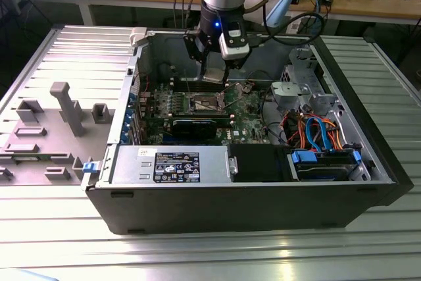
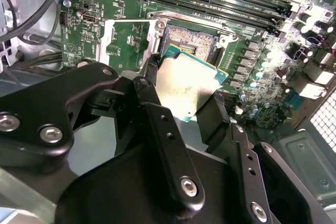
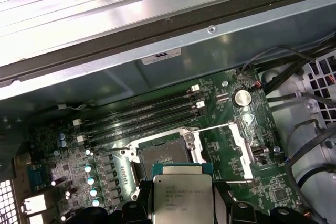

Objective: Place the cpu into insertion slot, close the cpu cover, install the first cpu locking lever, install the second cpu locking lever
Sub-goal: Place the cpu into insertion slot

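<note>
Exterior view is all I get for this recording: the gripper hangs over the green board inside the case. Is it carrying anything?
Observer: Yes. In both wrist views the gripper is shut on the cpu, whose metal top shows between the fingers.
Operator: Is the chip seated in the insertion slot?
Observer: No. In the first wrist view the insertion slot lies bare, the cpu is not in it, and the cpu cover is swung open beside it.
</note>
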Controlling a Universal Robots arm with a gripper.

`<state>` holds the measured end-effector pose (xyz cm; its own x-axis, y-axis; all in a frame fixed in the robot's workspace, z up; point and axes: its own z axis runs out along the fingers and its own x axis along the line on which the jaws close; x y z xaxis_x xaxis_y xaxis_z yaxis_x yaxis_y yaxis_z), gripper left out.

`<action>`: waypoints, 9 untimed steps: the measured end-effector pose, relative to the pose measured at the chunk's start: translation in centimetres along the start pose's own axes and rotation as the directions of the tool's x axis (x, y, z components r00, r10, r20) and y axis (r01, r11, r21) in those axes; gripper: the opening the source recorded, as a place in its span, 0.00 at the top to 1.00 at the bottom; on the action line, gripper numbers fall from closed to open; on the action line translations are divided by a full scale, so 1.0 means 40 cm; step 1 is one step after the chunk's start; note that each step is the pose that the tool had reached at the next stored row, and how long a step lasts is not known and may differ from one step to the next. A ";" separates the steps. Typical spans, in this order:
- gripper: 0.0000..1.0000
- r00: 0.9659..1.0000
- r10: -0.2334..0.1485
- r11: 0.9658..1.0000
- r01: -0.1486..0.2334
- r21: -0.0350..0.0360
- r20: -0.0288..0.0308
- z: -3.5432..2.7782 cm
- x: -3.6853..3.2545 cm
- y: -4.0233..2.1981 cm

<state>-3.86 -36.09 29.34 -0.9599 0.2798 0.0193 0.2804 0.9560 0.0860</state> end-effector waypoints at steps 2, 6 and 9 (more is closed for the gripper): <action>0.45 1.000 0.006 1.000 -0.006 0.000 0.000 0.000 0.000 0.000; 0.45 1.000 0.022 1.000 -0.022 -0.001 0.002 0.001 0.000 0.000; 0.45 0.999 0.035 0.999 -0.035 -0.001 0.003 0.002 0.000 0.000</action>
<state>-3.86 -36.09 29.25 -0.9494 0.3136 0.0192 0.3140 0.9455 0.0860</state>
